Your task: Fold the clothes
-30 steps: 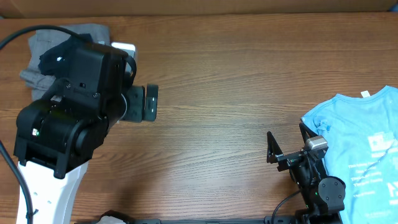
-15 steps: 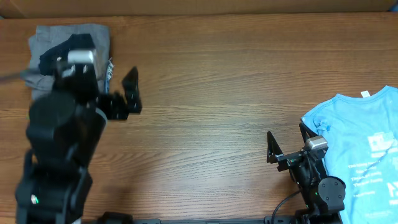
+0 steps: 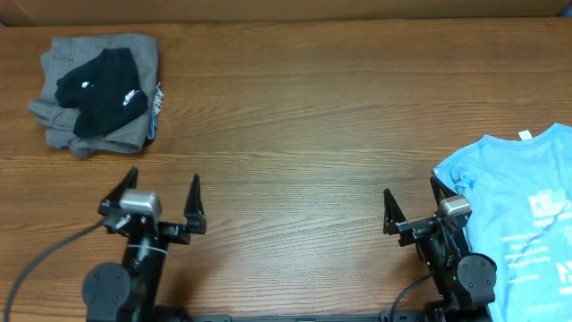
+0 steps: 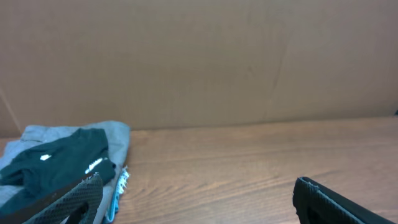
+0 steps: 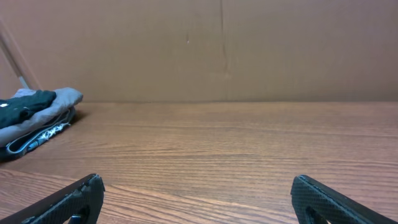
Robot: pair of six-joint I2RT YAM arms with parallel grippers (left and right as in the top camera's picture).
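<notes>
The black T-shirt [image 3: 100, 89], marked with a small white logo, is seen crumpled on top of the grey folded garments [image 3: 63, 121] at the far left corner of the wooden table [image 3: 295, 125]. A light blue T-shirt [image 3: 518, 215] with white print is spread flat at the right edge of the table, partly cut off by the frame. The left gripper [image 3: 164, 177] is held high at the near left side, well apart from the stack, with its fingers spread wide and nothing gripped between them. The right gripper [image 3: 410, 186] is parked at the near right side, just beside the blue shirt's sleeve, its jaws likewise parted and empty. In both wrist views only bare wood is shown between the finger pairs, and a brown cardboard wall [image 4: 199, 62] is seen behind the table.
</notes>
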